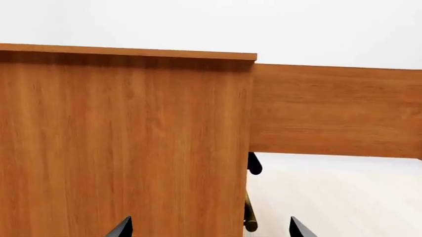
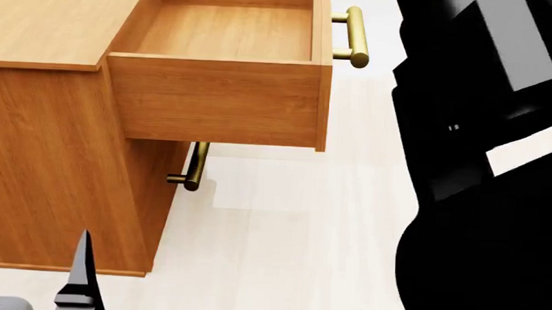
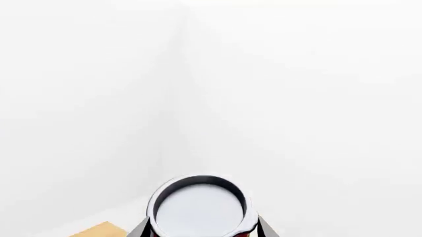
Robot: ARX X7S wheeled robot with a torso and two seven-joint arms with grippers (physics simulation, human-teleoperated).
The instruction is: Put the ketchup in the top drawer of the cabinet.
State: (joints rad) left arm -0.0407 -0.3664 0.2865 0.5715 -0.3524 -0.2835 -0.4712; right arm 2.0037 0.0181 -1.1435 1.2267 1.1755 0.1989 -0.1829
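Note:
The ketchup (image 3: 197, 207) shows its silver top and a sliver of red label in the right wrist view, with my right gripper (image 3: 201, 230) shut on its sides. The cabinet (image 2: 64, 161) stands at the left of the head view. Its top drawer (image 2: 223, 91) is pulled out and has nothing inside; the brass handle (image 2: 354, 37) faces my right arm (image 2: 478, 169). That arm hides the can in the head view. My left gripper (image 2: 32, 253) is open low beside the cabinet's side wall (image 1: 125, 143), holding nothing.
The lower drawer is closed, and its brass handle (image 2: 195, 167) sticks out under the open drawer. The pale floor (image 2: 292, 238) runs between cabinet and right arm. The open drawer's side panel (image 1: 336, 111) overhangs the floor in the left wrist view.

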